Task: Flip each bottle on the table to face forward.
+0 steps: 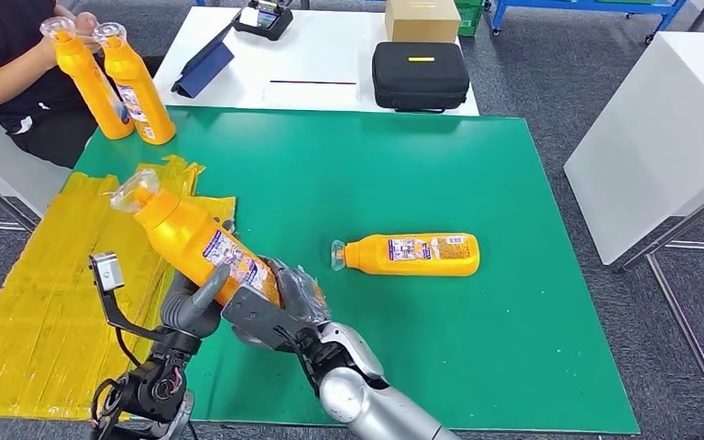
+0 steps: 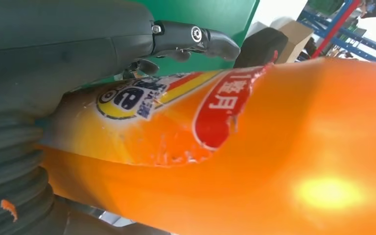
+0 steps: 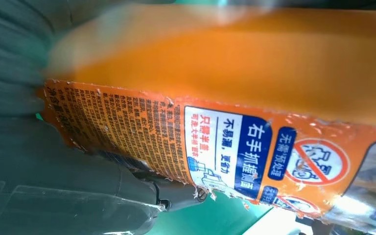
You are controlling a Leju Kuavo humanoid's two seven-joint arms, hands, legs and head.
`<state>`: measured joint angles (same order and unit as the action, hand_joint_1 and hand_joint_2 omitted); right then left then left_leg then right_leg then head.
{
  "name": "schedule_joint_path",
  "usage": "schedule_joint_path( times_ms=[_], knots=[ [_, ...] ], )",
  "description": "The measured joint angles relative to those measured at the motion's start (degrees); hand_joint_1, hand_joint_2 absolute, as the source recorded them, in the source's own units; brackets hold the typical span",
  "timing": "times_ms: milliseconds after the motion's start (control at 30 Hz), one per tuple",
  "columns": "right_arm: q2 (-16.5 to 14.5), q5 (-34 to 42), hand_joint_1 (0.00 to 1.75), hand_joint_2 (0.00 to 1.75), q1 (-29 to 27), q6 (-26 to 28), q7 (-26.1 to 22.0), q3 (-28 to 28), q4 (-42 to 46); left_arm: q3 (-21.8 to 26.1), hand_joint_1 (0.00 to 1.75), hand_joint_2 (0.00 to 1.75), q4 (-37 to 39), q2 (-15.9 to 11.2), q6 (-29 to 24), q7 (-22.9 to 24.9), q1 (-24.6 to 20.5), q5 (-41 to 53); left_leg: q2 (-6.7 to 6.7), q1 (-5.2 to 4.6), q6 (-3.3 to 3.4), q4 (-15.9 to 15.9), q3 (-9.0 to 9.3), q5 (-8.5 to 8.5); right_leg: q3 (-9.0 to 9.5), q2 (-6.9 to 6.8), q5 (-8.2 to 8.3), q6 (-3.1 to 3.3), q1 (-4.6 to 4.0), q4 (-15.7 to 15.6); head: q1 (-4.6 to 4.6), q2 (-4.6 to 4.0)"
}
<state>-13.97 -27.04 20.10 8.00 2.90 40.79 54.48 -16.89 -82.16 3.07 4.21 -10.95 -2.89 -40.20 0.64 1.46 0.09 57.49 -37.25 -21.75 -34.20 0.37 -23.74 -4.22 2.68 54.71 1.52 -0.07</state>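
Green mat (image 1: 477,183) covers the table, crinkled yellow plastic sheet (image 1: 37,293) over its left edge; white desk (image 1: 330,55) behind carries a black zip case (image 1: 420,75) and a cardboard box (image 1: 422,18). Grey carpet around. Left hand (image 1: 192,307) and right hand (image 1: 280,312) both grip one tilted orange plastic bottle (image 1: 192,240) (cap end up-left). Second orange bottle (image 1: 412,254) lies on its side mid-mat. Seated person (image 1: 9,64) is behind two more upright orange bottles (image 1: 115,82).
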Motion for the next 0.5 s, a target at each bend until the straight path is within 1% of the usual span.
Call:
schedule_joint_path(
  times_ms=[233, 267, 367, 400, 500],
  knots=[
    [-1.28, 0.59, 1.75, 1.75, 4.71, -0.51, -0.31, 6.42, -7.00, 1.43, 0.01, 1.75, 0.02, -0.27, -2.72, -0.38, 0.25, 0.00, 0.08, 0.03, -0.01, 0.00, 0.02, 0.01, -0.10, 0.03, 0.01, 0.01, -0.01, 0.00, 0.01, 0.00],
    [-1.50, 0.89, 1.75, 1.75, 5.31, -0.51, -0.33, 7.11, -7.96, 1.75, 0.41, 1.75, 0.02, -0.30, -2.93, -0.38, 0.42, 0.00, 0.09, 0.03, 0.00, 0.00, 0.02, 0.01, -0.11, 0.03, 0.01, 0.01, -0.01, 0.00, 0.01, 0.00],
    [-2.00, 1.78, 1.75, 1.75, 6.75, -0.45, -0.36, 8.70, -10.18, 2.56, 1.71, 1.75, 0.02, -0.32, -3.46, -0.39, 0.90, 0.02, 0.10, 0.02, 0.00, 0.01, 0.01, 0.01, -0.13, 0.03, 0.01, 0.01, -0.01, 0.00, 0.01, 0.00],
    [-2.10, 2.08, 1.75, 1.75, 7.13, -0.42, -0.37, 9.08, -10.71, 2.75, 1.74, 1.75, 0.02, -0.32, -3.61, -0.40, 0.99, 0.04, 0.10, 0.02, 0.00, 0.01, 0.00, 0.01, -0.13, 0.03, 0.01, 0.01, 0.00, 0.00, 0.01, 0.00],
    [-2.20, 2.88, 1.75, 1.75, 7.96, -0.31, -0.37, 9.96, -11.83, 3.12, 1.75, 1.75, 0.02, -0.31, -4.02, -0.54, 1.20, 0.24, 0.10, 0.02, 0.00, 0.01, -0.01, 0.00, -0.14, 0.04, 0.01, 0.01, 0.00, -0.01, 0.01, 0.00]
  ],
)
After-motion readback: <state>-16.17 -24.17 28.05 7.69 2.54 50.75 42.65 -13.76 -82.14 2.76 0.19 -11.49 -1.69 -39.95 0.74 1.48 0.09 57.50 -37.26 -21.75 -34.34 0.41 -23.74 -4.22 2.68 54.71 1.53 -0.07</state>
